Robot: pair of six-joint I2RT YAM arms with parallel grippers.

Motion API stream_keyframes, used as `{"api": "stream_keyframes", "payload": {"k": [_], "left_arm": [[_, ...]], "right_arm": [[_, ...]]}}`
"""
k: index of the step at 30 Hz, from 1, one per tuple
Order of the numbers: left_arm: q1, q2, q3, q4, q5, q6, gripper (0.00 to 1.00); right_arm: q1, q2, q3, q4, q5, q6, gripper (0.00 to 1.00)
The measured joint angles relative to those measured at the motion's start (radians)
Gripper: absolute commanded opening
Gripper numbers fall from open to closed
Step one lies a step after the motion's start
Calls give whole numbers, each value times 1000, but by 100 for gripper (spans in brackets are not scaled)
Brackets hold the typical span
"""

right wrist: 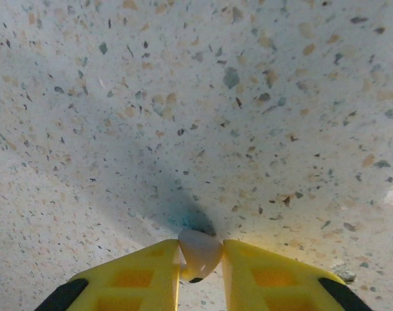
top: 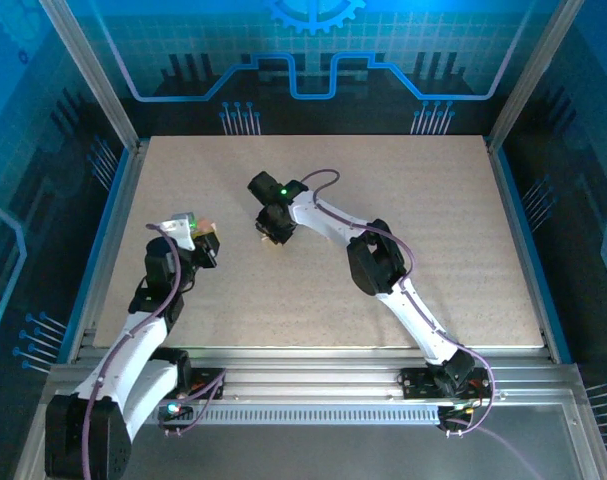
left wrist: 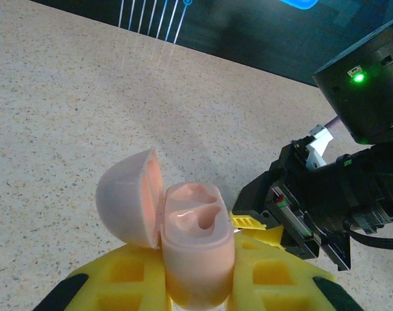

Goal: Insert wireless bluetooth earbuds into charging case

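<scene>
Grip matters most with the tiny, stubby, pale pinkish-white plastic earbud (right wrist: pixel 199 254). The right hand (right wrist: pixel 201 249) is pinched narrowly on it, close over the speckled beige bench (right wrist: pixel 248 97). The earbud looks feather-light, hard and glossy, so it is likely to squirt from the yellow pads (right wrist: pixel 261 272); holding it across its fattest part seems safest. The left hand (left wrist: pixel 196 275) clamps the round pale pink plastic charging case (left wrist: pixel 195 236) by its body. The case's hinged lid (left wrist: pixel 126 197) is thrown open, and both wells look empty.

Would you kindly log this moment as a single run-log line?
left gripper: shut on open pink case | wells: look empty | right gripper: shut on pale earbud at table
</scene>
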Motion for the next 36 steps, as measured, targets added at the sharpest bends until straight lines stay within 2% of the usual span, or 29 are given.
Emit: {"api": "stream_keyframes", "payload": {"k": [11, 20, 30, 36], "left_arm": [[0, -1, 0, -6, -3, 16, 13], [0, 8, 0, -6, 0, 16, 13], [0, 8, 0, -6, 1, 16, 13], [0, 8, 0, -6, 4, 16, 13]], "right_arm": [[-4, -12, -19, -5, 0, -31, 19], [-4, -148, -243, -32, -16, -103, 21], [-8, -343, -567, -71, -76, -244, 22], [-16, -374, -615, -132, -87, -372, 27]]}}
